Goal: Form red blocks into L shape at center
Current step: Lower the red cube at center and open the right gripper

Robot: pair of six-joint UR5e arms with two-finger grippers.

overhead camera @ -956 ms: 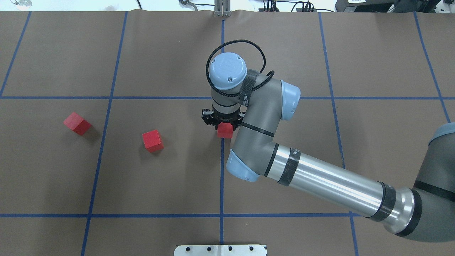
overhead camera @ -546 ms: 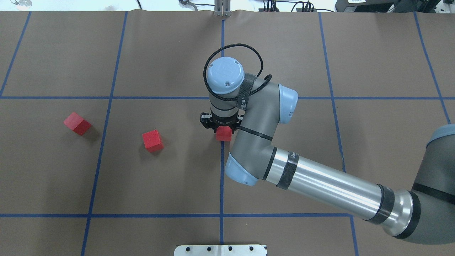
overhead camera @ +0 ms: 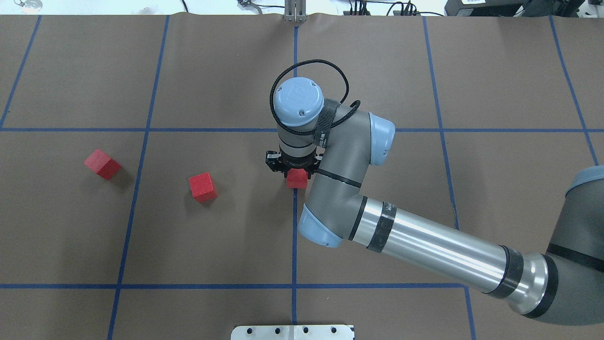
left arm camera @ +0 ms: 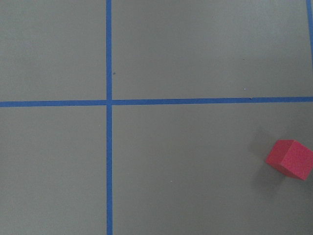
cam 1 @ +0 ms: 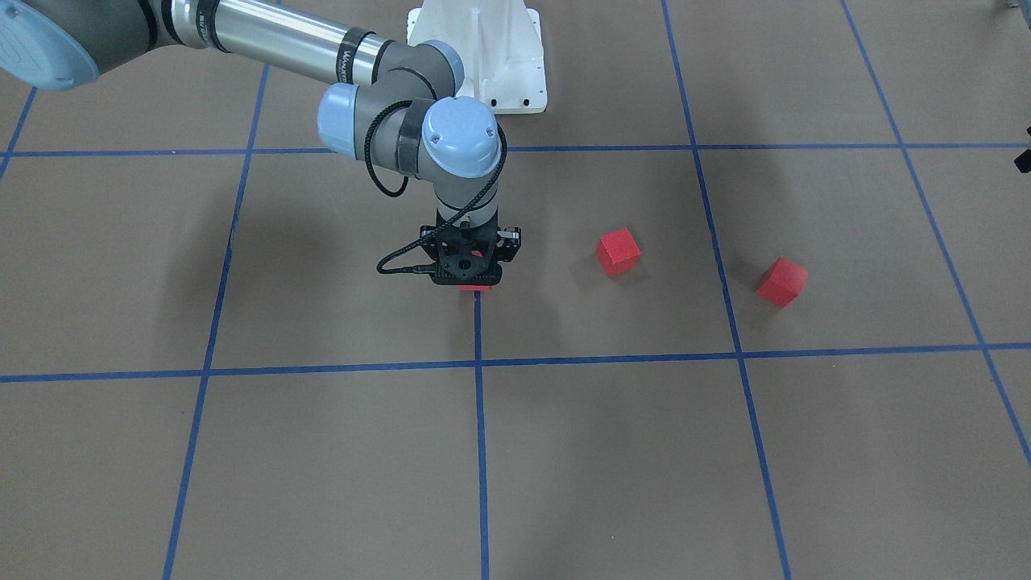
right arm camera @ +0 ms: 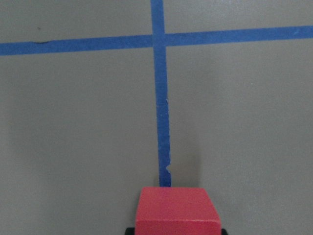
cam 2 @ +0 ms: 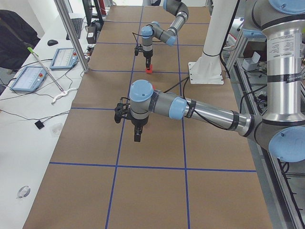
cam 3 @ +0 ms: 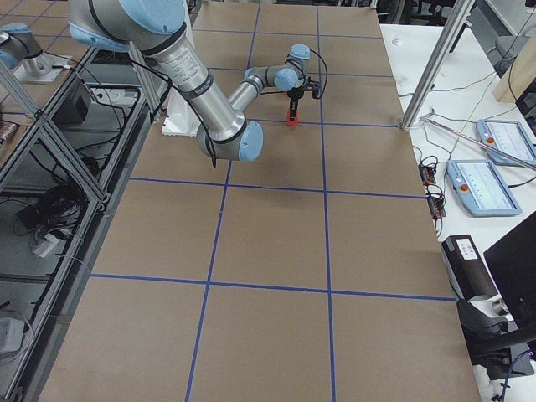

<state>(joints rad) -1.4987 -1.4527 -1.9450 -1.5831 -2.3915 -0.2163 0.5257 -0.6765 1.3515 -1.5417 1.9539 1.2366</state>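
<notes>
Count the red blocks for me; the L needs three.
3: one red block in the right gripper at the center line, one to its left, one farther left. None seems hidden.

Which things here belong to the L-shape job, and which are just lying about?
Job: right claw, red block it grips, middle red block, leftmost red block, center.
Lying about: white base, tablets.
</notes>
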